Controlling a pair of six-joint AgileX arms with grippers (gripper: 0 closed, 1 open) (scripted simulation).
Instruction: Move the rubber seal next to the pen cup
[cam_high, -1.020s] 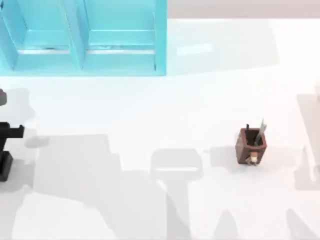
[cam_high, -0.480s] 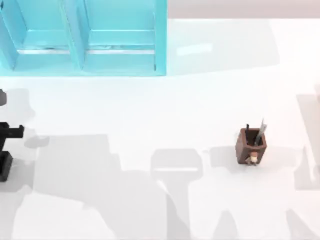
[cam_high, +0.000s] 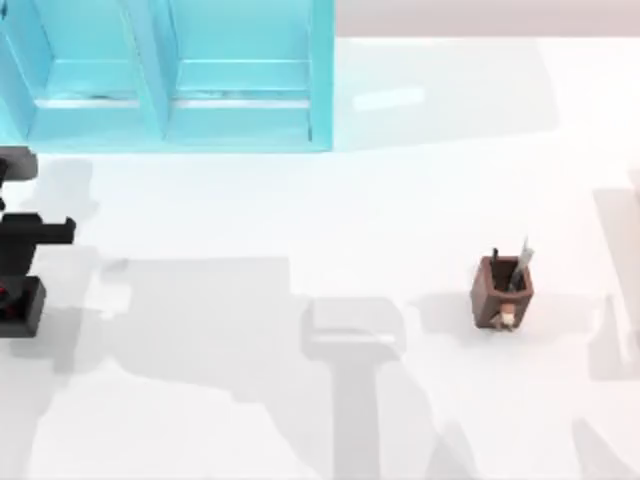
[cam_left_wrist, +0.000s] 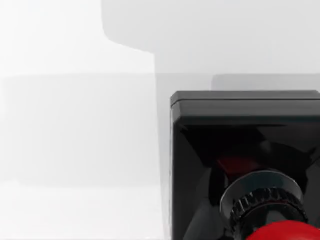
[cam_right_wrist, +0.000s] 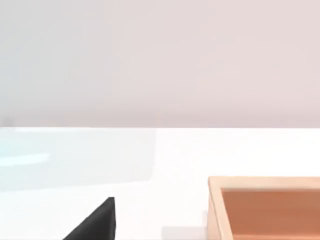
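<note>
Desk's left edge carries the left gripper (cam_high: 20, 300); its finger state is unclear. Black-based, red-knobbed rubber seal (cam_left_wrist: 245, 165) sits beneath, well apart from the brown square wooden pen cup (cam_high: 502, 290) right of centre.

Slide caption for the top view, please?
Left arm at the table's left edge; pen cup standing alone toward the right, blue cabinet behind.

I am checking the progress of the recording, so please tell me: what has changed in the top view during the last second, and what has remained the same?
The left arm, at the table's left edge, has shifted a little rightward into the top view, and its shadows moved too. In the left wrist view the rubber seal sits close below the camera. The pen cup on the right and the blue cabinet at the back stayed in place.
</note>
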